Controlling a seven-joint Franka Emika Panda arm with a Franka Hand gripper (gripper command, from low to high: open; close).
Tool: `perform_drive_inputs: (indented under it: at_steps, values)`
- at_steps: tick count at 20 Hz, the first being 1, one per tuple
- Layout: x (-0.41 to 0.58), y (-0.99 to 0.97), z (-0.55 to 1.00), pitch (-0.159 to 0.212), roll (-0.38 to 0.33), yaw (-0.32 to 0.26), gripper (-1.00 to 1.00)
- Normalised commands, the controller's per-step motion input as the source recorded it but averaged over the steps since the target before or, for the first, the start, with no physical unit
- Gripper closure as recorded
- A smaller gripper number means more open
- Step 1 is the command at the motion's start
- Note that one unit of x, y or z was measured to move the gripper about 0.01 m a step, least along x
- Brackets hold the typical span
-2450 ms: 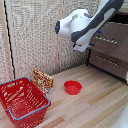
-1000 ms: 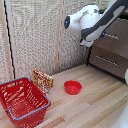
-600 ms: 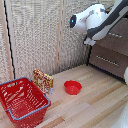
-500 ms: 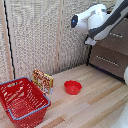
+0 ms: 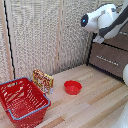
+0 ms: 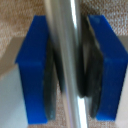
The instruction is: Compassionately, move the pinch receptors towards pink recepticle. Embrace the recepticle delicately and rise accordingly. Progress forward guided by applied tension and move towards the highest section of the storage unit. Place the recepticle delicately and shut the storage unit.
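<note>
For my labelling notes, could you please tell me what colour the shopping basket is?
Red, with a bluish rim; the basket shows best in the exterior view.

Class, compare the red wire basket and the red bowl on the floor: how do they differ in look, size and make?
The red wire basket is large, boxy and open-meshed; the red bowl is small, round and solid-walled. The basket stands tall with a blue-edged rim; the bowl sits low, plain red throughout. The basket lies toward the exterior view's left, the bowl nearer the middle. Both are red, open-topped and rest on the wooden floor.
</note>
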Motion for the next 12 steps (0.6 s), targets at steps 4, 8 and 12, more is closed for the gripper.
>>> perform_drive_inputs:
  at_steps: [4, 8, 12]
  values:
    - [0.002, -0.09, 0.02, 0.005, 0.000, 0.029, -1.00]
    - [0.100, 0.13, 0.00, 0.020, -0.002, 0.005, -1.00]
    - [0.261, 0.27, 0.00, 0.003, 0.000, -0.046, -1.00]
